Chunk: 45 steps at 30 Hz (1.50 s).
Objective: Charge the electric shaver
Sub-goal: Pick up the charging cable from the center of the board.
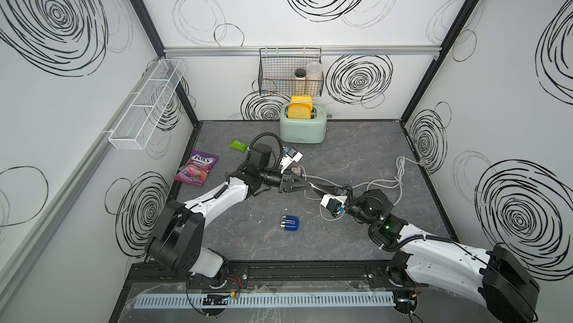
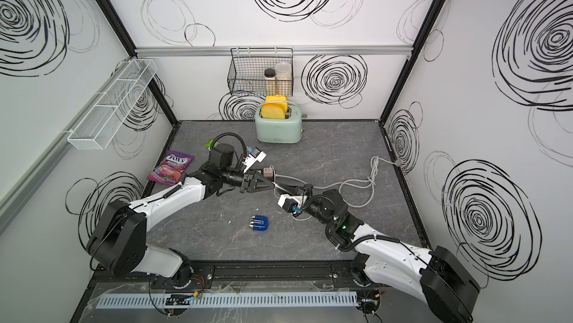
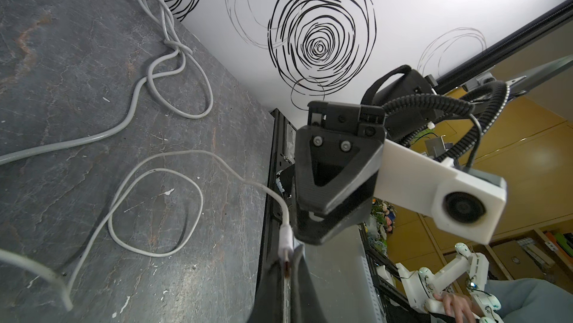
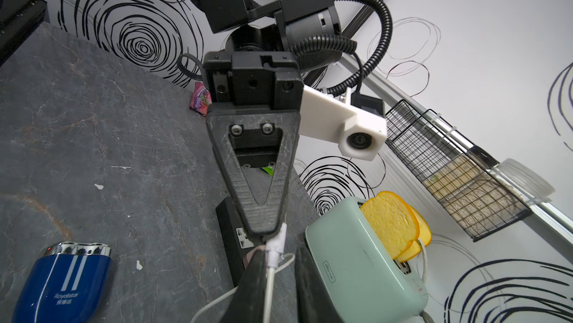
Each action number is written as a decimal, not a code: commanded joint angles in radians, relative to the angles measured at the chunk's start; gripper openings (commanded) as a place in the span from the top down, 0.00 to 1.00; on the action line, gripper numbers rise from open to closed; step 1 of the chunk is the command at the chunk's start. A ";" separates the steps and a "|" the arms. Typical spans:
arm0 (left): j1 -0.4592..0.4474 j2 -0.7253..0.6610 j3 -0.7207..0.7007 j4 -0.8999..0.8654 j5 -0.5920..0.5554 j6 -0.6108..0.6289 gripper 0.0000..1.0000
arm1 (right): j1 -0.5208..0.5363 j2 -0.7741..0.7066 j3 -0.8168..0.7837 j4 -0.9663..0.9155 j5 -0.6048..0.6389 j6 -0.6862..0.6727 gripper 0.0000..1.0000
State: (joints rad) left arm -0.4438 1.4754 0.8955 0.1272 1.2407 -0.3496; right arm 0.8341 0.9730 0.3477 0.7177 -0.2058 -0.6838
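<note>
A: What lies at the left of the tabletop (image 1: 356, 237)?

B: A purple candy bag (image 1: 197, 168) at the left edge, flat. A green packet (image 1: 238, 144) lies just up and to the right of it.

A: Where is the electric shaver (image 1: 291, 223)?

B: Lower middle in both top views. It lies flat on the tabletop with its silver heads toward the left of the frame. Nothing touches it, and both grippers sit above it in the frame, clear of it.

A: And the left gripper (image 1: 308, 185)?

B: Centre of the frame, pointing right. Its jaws are closed on the white plug end (image 3: 285, 239) of the thin charging cable (image 3: 201, 200). The left wrist view shows that plug pinched between its fingers. In the right wrist view a black power strip (image 4: 231, 237) lies under it.

A: The right gripper (image 1: 321, 193)?

B: Just right of the left one, almost tip to tip, pointing left. In the right wrist view its jaws stand narrowly apart. The thin cable runs through the gap, along one finger.

A: Farther right?

B: A mint-green toaster (image 1: 304, 129) stands upper centre with yellow slices (image 1: 300, 109) in its slots. A thick grey cord (image 1: 384, 182), knotted into loops, trails toward the right edge.
</note>
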 commanded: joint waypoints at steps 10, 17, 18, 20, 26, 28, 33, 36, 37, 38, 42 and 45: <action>-0.003 -0.003 0.025 0.016 0.038 -0.002 1.00 | -0.004 0.035 0.005 0.036 0.000 0.013 0.80; -0.013 0.002 0.019 0.015 0.039 0.001 1.00 | -0.005 0.038 0.002 0.052 0.002 0.020 0.85; -0.013 0.003 0.018 0.016 0.040 0.001 1.00 | -0.003 0.041 0.004 0.051 0.003 0.019 0.85; -0.015 0.005 0.020 0.018 0.040 0.001 1.00 | -0.004 0.047 0.007 0.049 0.000 0.019 0.85; -0.018 0.006 0.022 0.019 0.041 0.000 1.00 | -0.004 0.062 0.016 0.048 -0.015 0.017 0.86; -0.019 0.006 0.022 0.017 0.043 0.000 1.00 | -0.003 0.065 0.020 0.046 -0.017 0.015 0.86; -0.021 0.007 0.020 0.012 0.043 0.005 1.00 | -0.003 0.072 0.019 0.055 -0.021 0.013 0.86; -0.022 0.010 0.020 0.011 0.043 0.003 1.00 | -0.003 0.074 0.022 0.057 -0.024 0.013 0.86; -0.024 0.011 0.020 0.013 0.043 0.003 1.00 | -0.003 0.076 0.023 0.058 -0.024 0.012 0.86; -0.026 0.011 0.020 0.012 0.043 0.003 1.00 | -0.003 0.078 0.023 0.060 -0.024 0.012 0.87; -0.029 0.014 0.022 0.012 0.043 0.001 1.00 | 0.000 0.087 0.024 0.071 -0.024 0.009 0.89; -0.030 0.014 0.019 0.009 0.084 0.001 1.00 | 0.003 0.093 0.025 0.077 -0.025 0.010 0.93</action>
State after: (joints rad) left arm -0.4515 1.4837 0.8955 0.1085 1.2556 -0.3500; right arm 0.8307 1.0512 0.3477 0.7647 -0.2024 -0.6666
